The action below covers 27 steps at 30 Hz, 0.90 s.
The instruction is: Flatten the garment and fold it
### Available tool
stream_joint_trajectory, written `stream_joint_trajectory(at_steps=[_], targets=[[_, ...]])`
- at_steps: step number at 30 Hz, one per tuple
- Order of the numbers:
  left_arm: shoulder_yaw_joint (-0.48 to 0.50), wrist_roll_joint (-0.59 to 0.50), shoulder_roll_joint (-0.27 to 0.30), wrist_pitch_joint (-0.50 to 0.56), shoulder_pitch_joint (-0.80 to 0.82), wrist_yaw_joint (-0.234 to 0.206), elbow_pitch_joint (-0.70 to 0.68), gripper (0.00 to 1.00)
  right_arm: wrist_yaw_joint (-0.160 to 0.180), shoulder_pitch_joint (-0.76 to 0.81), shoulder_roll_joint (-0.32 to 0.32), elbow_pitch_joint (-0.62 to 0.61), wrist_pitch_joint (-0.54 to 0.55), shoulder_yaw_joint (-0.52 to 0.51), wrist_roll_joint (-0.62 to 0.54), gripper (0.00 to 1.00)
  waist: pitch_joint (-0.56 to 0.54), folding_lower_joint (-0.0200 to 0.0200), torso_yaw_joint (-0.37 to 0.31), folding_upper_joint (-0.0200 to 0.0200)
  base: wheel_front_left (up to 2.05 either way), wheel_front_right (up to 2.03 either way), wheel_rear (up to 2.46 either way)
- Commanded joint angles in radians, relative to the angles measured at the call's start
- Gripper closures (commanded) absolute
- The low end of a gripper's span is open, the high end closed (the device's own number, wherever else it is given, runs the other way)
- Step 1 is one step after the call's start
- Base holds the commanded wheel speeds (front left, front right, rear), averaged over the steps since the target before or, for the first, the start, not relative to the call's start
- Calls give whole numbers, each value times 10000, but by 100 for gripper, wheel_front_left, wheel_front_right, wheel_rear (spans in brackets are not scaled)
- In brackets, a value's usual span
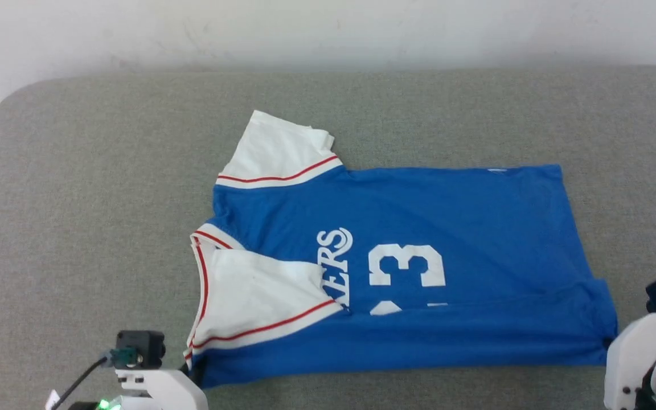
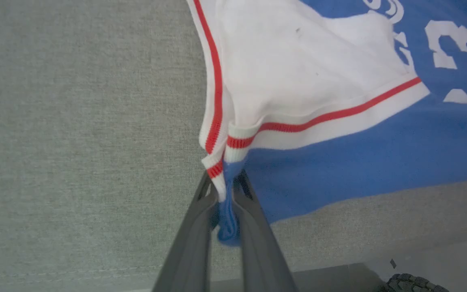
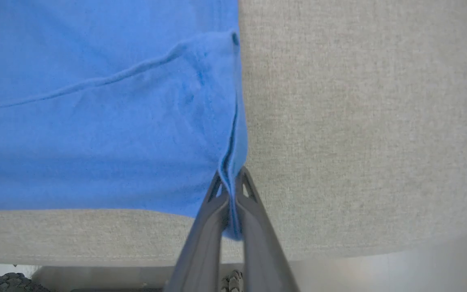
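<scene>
Jersey [image 1: 464, 216] lies partly folded; left gripper [image 2: 226, 184] pinches its shoulder-end corner, right gripper [image 3: 230, 182] its hem corner, likely to fold it.

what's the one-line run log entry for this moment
left fingers: shut on royal-blue jersey T-shirt, sleeve-side near corner | right fingers: shut on hem-side near corner

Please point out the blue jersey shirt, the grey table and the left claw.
Royal-blue jersey T-shirt [image 1: 476, 216]: head view, blue chest panel.
Grey cloth-covered table [image 1: 77, 199]: head view, bare part.
Dark two-fingered left claw [image 2: 224, 178]: left wrist view, between fingertips.
</scene>
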<state>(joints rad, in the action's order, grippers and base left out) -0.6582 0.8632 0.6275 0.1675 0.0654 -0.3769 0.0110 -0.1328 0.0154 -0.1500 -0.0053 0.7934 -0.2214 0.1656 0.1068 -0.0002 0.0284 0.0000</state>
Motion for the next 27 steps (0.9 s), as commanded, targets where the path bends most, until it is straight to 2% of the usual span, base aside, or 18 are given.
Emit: stream_joint_trajectory(at_steps=[1, 6, 7, 8, 12, 16, 22, 27], targets=[[-54, 42, -50, 11, -86, 114, 198, 100, 21, 140, 4, 12, 51, -78, -17, 100, 53, 2, 3, 0, 0, 0, 0], [-253, 226, -571, -186, -1, 605, 1140, 100, 21, 283, 228, 766, -483, -117, -36, 100, 30, 2, -2, 0, 0, 0, 0], [-282, 223, -648, -246, 47, 688, 1332, 16, 21, 250, 254, 921, -692, -147, -69, 53, 9, 2, 5, 0, 0, 0, 0], [-293, 191, -713, -354, 100, 751, 1516, 0, 21, 212, 273, 1070, -898, -150, -84, 0, -21, 2, 8, 0, 0, 0, 0], [-231, 37, -897, -951, 285, 948, 1934, 0, 21, 46, 230, 1423, -1711, -14, -50, 0, -228, 2, 6, 0, 0, 0, 0], [54, -173, -1022, -2043, 442, 1118, 1890, 0, 21, -131, 82, 1319, -2708, 122, 68, 0, -522, 2, -7, 0, 0, 0, 0], [649, -577, -1192, -3882, 691, 1430, 1406, 0, 21, -290, -183, 543, -4779, 572, 206, 0, -885, 2, -130, 0, 0, 0, 0], [1084, -1326, -1275, -4258, 835, 1709, 836, 0, 21, -179, -51, -157, -6523, 884, 86, 0, -848, 2, -430, 0, 0, 0, 0]])
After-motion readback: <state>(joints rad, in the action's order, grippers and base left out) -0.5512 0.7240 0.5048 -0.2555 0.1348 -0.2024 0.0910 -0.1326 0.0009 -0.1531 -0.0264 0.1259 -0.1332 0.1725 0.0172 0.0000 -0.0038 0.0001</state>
